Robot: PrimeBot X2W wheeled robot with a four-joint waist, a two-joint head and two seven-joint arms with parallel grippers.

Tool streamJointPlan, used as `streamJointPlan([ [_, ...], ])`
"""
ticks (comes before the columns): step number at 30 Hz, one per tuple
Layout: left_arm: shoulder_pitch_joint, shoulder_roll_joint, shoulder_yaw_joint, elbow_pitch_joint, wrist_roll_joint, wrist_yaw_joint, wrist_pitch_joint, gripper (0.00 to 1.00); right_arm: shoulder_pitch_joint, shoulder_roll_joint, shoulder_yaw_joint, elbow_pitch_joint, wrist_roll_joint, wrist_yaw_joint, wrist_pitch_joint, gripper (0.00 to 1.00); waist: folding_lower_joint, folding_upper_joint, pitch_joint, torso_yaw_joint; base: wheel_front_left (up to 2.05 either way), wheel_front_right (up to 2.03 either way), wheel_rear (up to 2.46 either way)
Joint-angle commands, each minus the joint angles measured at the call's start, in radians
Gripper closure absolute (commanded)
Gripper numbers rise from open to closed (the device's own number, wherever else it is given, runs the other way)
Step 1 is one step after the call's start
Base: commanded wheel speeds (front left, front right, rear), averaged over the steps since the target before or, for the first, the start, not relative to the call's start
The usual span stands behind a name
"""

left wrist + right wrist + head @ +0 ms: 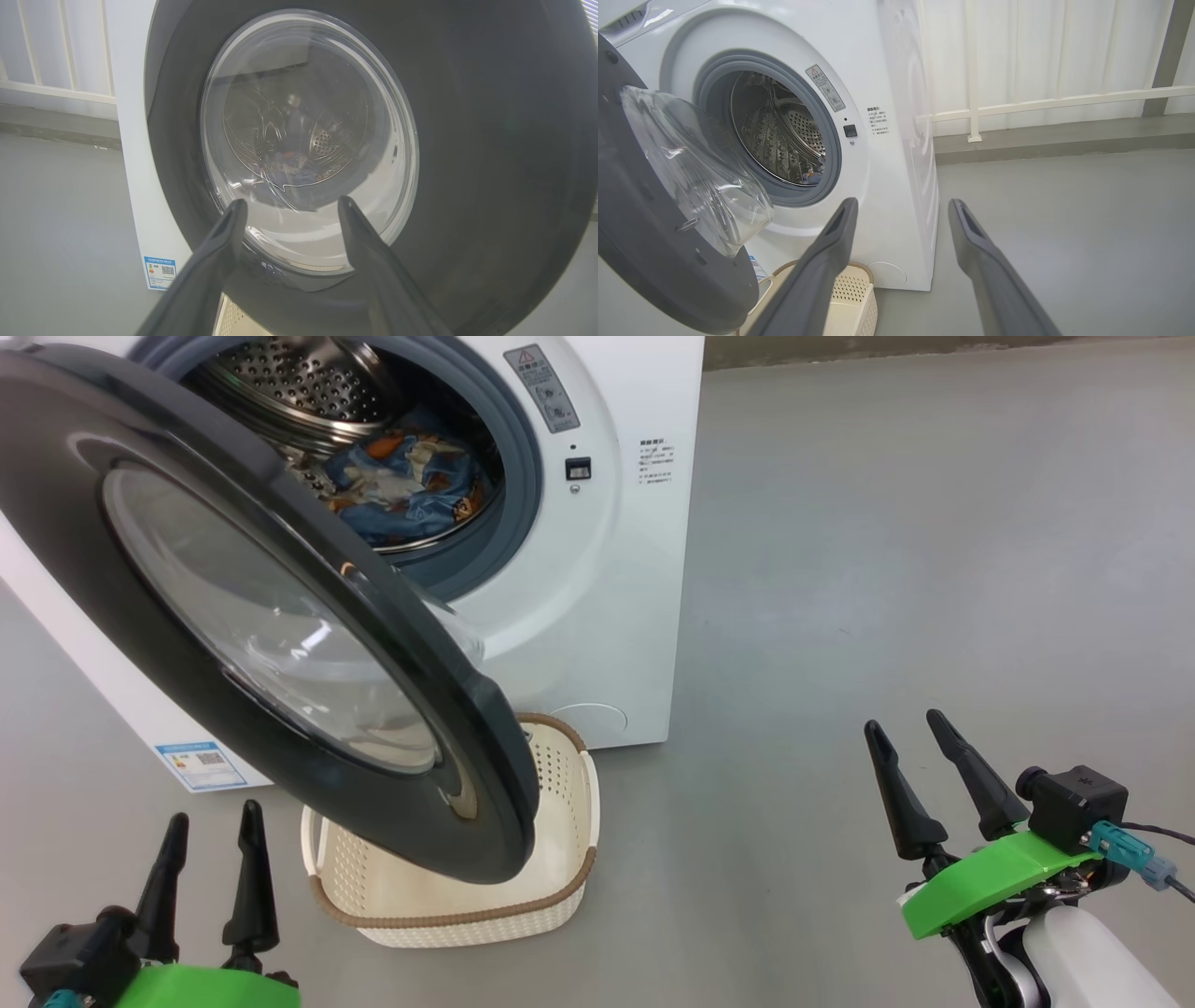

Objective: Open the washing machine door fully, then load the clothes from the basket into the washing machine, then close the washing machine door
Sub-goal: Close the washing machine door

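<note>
The door (pixel 280 616), swung open from the washer (pixel 616 569), overhangs the basket (pixel 467 905) at the washer's foot; clothes (pixel 401 476) lie in its drum (pixel 280 383). Left gripper (pixel 214 810) and right gripper (pixel 902 719), before the washer, stand spread, touching nothing.

The washing machine door (pixel 271 616) hides part of the basket (pixel 485 924); print on the blue label (pixel 201 765) is unreadably small.

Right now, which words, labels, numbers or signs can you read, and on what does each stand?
No word or number is legible.
The grey sticker by the opening of the washing machine: a red warning triangle; text too small.
The black print block on its white front: too small.
The blue label low on its front: a QR code; text blurred.
</note>
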State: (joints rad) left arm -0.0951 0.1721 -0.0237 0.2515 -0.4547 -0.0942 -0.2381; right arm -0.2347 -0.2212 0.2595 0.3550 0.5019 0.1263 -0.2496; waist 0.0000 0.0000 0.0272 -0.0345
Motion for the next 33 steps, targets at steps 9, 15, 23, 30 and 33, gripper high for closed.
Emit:
streamJointPlan([
  [9, -0.024, 0.028, 0.029, -0.023, -0.008, 0.009, -0.012, 0.0, -0.043, -0.023, 0.014, -0.034, 0.005, 0.004, -0.012, 1.0, 0.0, 0.0, 0.017, 0.034, 0.0, 0.0, 0.0],
  [15, -0.033, 0.029, 0.024, -0.02, -0.013, 0.011, -0.012, 0.0, -0.081, -0.022, 0.016, -0.066, 0.003, 0.004, -0.012, 1.0, 0.0, 0.0, 0.018, 0.085, 0.0, 0.0, 0.0],
  [23, -0.032, 0.032, 0.01, -0.009, -0.021, 0.006, -0.003, 0.0, -0.109, -0.02, 0.046, -0.193, -0.005, 0.004, -0.012, 1.0, 0.0, 0.0, 0.005, 0.178, 0.0, 0.0, 0.0],
  [30, -0.03, 0.027, -0.003, -0.014, -0.031, 0.005, 0.005, 0.0, -0.128, -0.001, 0.105, -0.286, -0.01, 0.004, -0.012, 1.0, 0.0, 0.0, -0.009, 0.249, 0.0, 0.0, 0.0],
  [33, -0.027, 0.022, -0.01, -0.013, -0.032, 0.004, 0.006, 0.0, -0.137, 0.007, 0.123, -0.304, -0.009, 0.004, -0.012, 1.0, 0.0, 0.0, -0.012, 0.267, 0.0, 0.0, 0.0],
])
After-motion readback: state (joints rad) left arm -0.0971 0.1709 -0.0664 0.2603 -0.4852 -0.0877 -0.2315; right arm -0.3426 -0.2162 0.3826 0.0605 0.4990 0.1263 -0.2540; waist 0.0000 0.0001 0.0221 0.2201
